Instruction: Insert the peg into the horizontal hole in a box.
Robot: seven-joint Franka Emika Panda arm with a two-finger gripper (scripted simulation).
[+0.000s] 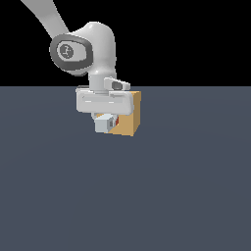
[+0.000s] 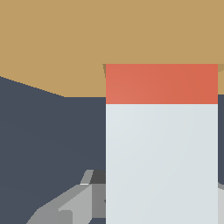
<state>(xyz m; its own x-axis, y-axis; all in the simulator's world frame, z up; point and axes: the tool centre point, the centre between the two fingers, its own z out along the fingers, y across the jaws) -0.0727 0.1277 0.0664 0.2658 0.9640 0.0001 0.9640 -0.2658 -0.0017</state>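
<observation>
The tan box (image 1: 131, 116) stands on the floor, partly behind my hand in the exterior view. My gripper (image 1: 105, 117) is shut on the peg (image 1: 103, 124), whose pale square end faces the exterior camera, with a bit of orange (image 1: 116, 121) showing at the box's face. In the wrist view the peg (image 2: 162, 162) runs straight to the box (image 2: 61, 43). Its orange-red end (image 2: 162, 84) meets the face where the hole (image 2: 221, 67) shows only as thin darker slivers beside the peg. Grey fingers (image 2: 65, 205) flank the pale part.
A dark grey-blue floor (image 1: 147, 196) stretches around the box in every direction. The white arm (image 1: 90, 46) reaches down from the exterior view's upper left, just in front of the box.
</observation>
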